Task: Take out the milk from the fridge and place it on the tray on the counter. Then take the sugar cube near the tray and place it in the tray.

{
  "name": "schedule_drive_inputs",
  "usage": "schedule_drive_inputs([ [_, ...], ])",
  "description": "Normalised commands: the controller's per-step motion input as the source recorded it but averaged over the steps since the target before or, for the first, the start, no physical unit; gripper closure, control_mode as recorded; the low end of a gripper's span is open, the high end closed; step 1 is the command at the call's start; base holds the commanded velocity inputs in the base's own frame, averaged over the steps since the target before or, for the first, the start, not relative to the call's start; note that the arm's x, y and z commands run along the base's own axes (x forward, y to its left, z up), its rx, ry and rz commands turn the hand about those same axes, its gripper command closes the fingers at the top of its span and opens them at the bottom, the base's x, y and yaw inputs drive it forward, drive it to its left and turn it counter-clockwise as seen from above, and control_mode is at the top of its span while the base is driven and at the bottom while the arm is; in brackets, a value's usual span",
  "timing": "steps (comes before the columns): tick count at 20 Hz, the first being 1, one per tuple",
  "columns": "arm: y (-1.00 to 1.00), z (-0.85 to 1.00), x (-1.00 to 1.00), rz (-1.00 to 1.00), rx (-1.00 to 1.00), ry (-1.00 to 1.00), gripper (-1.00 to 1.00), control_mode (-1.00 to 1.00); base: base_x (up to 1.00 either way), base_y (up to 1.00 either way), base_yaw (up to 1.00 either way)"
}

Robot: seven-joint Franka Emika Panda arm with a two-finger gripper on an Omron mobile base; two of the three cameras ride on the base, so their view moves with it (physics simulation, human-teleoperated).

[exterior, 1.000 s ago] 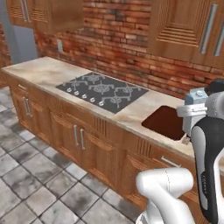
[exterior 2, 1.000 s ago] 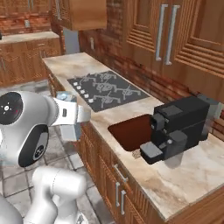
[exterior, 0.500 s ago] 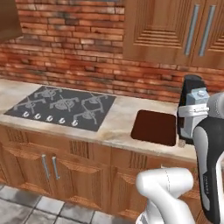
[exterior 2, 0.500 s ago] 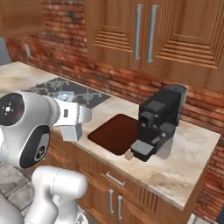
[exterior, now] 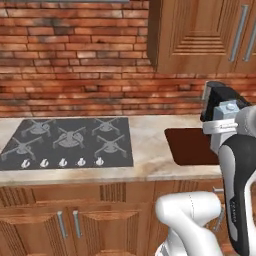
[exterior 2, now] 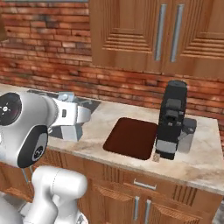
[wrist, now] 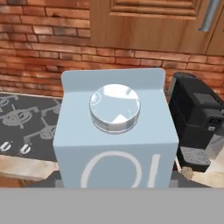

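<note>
While the jaws hold the milk (wrist: 116,138) upright, the tray (exterior 2: 131,138) lies at two o'clock on the surface (exterior 2: 205,162), beside the coffee machine (exterior 2: 171,120).

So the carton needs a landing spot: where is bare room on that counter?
The flat reddish-brown tray lies bare, as does the beige marbled counter between it and the grey-black cooktop. It is crowded right of the tray: black coffee machine, tiny tan sugar cube.
</note>
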Motion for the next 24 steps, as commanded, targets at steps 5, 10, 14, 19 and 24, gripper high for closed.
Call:
schedule_drive_inputs([
  [5, 0.0, 0.0, 0.0, 0.0, 0.0, 0.0, 1.0, 1.0, 0.0, -0.03, -0.55],
  [10, 0.0, 0.0, 0.0, 0.0, 0.0, 0.0, 1.0, 1.0, 0.39, 0.29, -0.47],
  [14, 0.0, 0.0, 0.0, 0.0, 0.0, 0.0, 1.0, 1.0, 0.36, 0.39, -0.04],
  [19, 0.0, 0.0, 0.0, 0.0, 0.0, 0.0, 1.0, 1.0, 0.44, 0.62, 0.0],
  [24, 0.0, 0.0, 0.0, 0.0, 0.0, 0.0, 1.0, 1.0, 0.54, 0.59, 0.0],
])
